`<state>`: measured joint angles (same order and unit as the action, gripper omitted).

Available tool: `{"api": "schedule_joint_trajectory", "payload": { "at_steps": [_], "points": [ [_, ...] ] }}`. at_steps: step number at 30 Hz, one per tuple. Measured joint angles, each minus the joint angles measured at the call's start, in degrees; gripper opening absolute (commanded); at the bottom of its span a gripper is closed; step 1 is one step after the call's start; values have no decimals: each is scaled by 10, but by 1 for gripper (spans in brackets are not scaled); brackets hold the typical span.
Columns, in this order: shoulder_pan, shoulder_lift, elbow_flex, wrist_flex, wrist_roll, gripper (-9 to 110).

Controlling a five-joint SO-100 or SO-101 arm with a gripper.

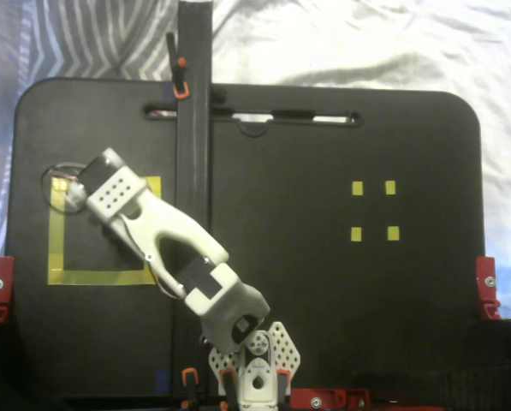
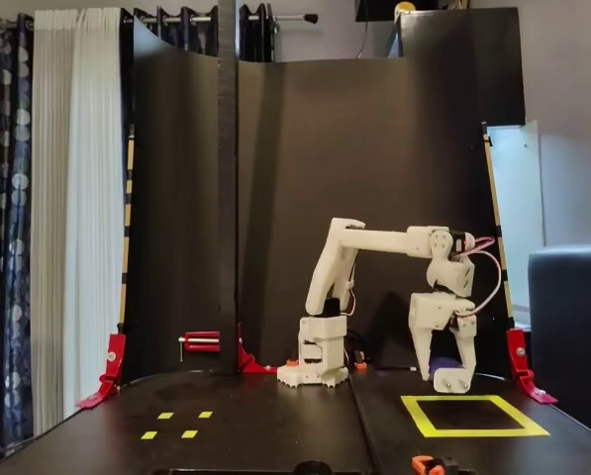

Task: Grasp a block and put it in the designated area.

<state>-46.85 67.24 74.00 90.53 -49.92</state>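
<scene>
The white arm (image 1: 174, 257) reaches from its base toward the designated area (image 1: 105, 277), the big square of yellow tape on the black desk (image 1: 323, 300). In the fixed view from above, the wrist covers the upper part of this square, so the block is not visible there.

In the fixed view from the front, the fingers (image 2: 451, 381) point down, just behind the far edge of the designated area (image 2: 473, 431) as that view shows it. A small purple shape, the block (image 2: 442, 370), sits low between them, so I judge that the fingers are clamped on the block and carry it. Its long axis I cannot tell, because too little of it shows.

The relation that matters now: the block is in the fingers, slightly above the desk, and the open middle of the designated area lies below it and a little toward the front camera. I think the coming move needs only a short lowering there, and then the fingers can part. The four tiny yellow squares (image 1: 373, 210) lie well apart from the designated area, on the other half of the desk.
</scene>
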Motion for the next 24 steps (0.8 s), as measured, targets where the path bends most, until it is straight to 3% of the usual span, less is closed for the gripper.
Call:
{"api": "schedule_joint_trajectory", "payload": {
  "at_steps": [24],
  "points": [
    [-14,-90,-1,-35,4,15]
  ]
}}
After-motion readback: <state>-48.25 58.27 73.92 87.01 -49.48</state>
